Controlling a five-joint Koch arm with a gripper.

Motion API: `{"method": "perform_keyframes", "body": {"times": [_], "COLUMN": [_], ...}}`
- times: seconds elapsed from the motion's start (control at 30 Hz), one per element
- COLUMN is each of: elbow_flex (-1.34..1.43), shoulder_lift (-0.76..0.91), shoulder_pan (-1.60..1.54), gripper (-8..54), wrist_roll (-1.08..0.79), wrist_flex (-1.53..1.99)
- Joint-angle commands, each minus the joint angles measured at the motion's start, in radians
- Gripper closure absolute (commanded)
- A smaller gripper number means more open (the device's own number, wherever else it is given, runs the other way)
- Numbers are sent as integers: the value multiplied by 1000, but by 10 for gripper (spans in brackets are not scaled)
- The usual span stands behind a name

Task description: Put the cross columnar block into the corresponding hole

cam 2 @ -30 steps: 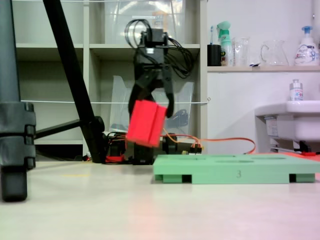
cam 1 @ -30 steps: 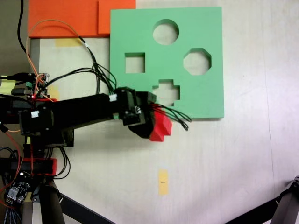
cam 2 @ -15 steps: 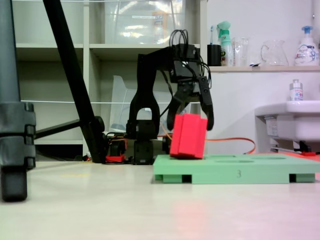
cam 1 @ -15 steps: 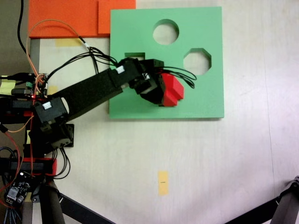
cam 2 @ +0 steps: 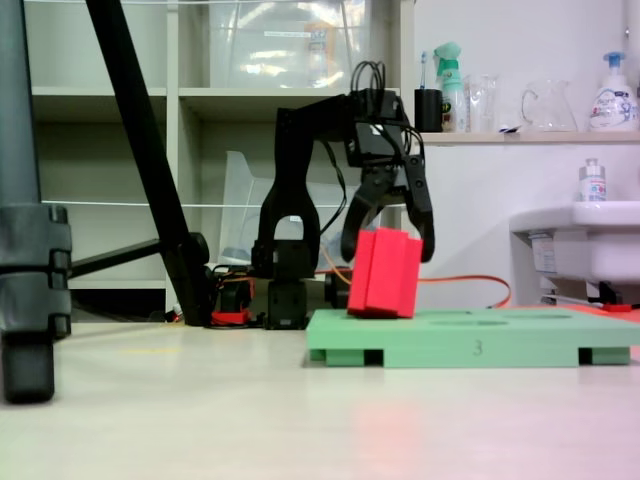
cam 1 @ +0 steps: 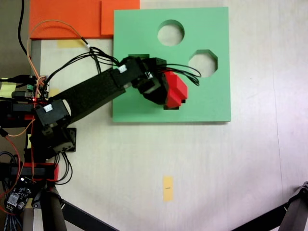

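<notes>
The cross columnar block [cam 1: 174, 90] is held by the gripper [cam 1: 166, 91], whose jaws are clenched on its upper part; in the low fixed view the red block [cam 2: 385, 273] hangs almost upright, leaning slightly, its lower end touching or just above the top face of the green foam board [cam 2: 470, 340]. From above, the block covers most of the corresponding hole on the board, so the plus-shaped cutout itself is only partly visible and it cannot be told whether the block's arms are lined up with it. The grip near the top appears chosen to leave the lower length free for entry.

Judged from the low view, the block is not yet sunk in: nearly its whole height stands above the board. The slight lean may be expected to catch an edge, so a squaring-up and a small twist seem called for before any downward press.

Round [cam 1: 171, 32] and octagonal [cam 1: 202, 63] cutouts lie open beyond the gripper, well apart from the block. The board rests on the pale bench [cam 1: 216, 173], with orange foam sheets [cam 1: 67, 17] at its far corner.
</notes>
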State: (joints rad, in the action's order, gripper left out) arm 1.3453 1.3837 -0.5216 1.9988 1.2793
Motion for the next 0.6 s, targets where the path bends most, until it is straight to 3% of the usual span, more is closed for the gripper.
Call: {"method": "perform_keyframes", "body": {"times": [0.0, 0.57], "elbow_flex": [-32, -34], "shoulder_lift": [51, -32], "shoulder_pan": [-21, -23], "gripper": [270, 265], "wrist_roll": [5, 2], "wrist_flex": [20, 83]}}
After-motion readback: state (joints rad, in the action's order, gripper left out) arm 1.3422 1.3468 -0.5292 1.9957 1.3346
